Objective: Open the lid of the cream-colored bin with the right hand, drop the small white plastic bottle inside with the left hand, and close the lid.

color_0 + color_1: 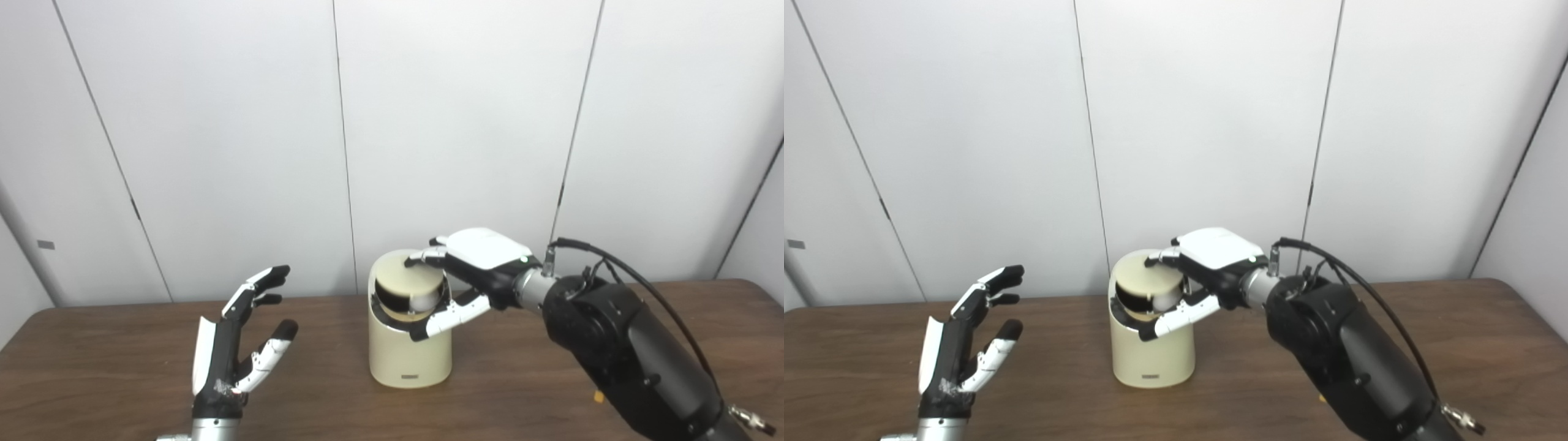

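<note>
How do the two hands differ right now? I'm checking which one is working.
The right hand is at the cream-colored bin, fingers on its lid, thumb by the rim; the left hand touches nothing. The right reaches sideways, palm down; the left stands upright, fingers half open, empty. Both share a black-and-white build.

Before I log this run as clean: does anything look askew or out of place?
The lid sits tilted in the cream bin, a dark gap below it, the right hand on it. The left hand is half open.

Dark wooden table (92,361) carries one thing: the cream-colored bin (409,358), upright, mid-table, closer to the back edge.
</note>
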Motion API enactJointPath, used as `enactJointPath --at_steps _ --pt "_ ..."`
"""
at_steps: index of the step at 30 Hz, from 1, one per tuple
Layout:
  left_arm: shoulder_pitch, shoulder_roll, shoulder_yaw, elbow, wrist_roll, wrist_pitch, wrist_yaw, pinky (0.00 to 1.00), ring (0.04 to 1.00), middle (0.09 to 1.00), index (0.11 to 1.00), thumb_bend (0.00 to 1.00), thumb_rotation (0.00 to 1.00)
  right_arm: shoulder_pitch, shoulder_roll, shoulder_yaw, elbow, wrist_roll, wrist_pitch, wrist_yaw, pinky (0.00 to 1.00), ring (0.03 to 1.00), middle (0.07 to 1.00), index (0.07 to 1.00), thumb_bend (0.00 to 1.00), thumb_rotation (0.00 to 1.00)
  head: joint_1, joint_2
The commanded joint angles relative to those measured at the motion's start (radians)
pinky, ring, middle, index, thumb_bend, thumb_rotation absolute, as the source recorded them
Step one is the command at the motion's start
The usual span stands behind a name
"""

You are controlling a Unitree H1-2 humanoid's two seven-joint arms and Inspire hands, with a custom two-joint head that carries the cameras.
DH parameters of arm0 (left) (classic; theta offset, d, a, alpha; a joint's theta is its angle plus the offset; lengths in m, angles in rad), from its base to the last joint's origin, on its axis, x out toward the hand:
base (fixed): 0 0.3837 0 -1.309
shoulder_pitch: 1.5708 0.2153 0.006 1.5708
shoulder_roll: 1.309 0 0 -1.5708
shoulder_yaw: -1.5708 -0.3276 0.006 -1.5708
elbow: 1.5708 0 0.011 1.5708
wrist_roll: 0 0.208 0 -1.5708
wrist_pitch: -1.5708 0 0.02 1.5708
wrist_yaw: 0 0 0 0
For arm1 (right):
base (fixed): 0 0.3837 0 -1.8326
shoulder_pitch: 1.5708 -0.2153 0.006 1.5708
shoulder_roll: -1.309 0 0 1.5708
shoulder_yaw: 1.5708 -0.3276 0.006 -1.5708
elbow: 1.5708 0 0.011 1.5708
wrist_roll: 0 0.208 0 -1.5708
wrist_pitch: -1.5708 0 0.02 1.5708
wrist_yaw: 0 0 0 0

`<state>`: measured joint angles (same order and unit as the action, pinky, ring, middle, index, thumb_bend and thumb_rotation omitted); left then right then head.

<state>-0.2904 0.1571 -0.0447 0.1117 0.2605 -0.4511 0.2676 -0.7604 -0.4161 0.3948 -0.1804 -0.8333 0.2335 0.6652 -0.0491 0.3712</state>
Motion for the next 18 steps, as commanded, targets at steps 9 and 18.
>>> enactJointPath --at_steps 9,18 --pt "-0.031 -0.001 0.03 -0.045 -0.013 -0.017 -0.018 0.69 0.78 0.795 0.781 0.77 0.79 0.032 0.013 -0.02 -0.089 -0.01 0.029 0.018 0.98 0.965 0.889 0.87 1.0 0.94 -0.002 0.018" --pt "-0.027 -0.006 0.043 -0.057 -0.017 -0.013 -0.04 0.7 0.787 0.798 0.783 0.76 0.79 0.064 0.018 -0.023 -0.108 -0.008 0.032 0.028 0.96 0.968 0.889 0.876 1.0 0.93 -0.004 0.031"
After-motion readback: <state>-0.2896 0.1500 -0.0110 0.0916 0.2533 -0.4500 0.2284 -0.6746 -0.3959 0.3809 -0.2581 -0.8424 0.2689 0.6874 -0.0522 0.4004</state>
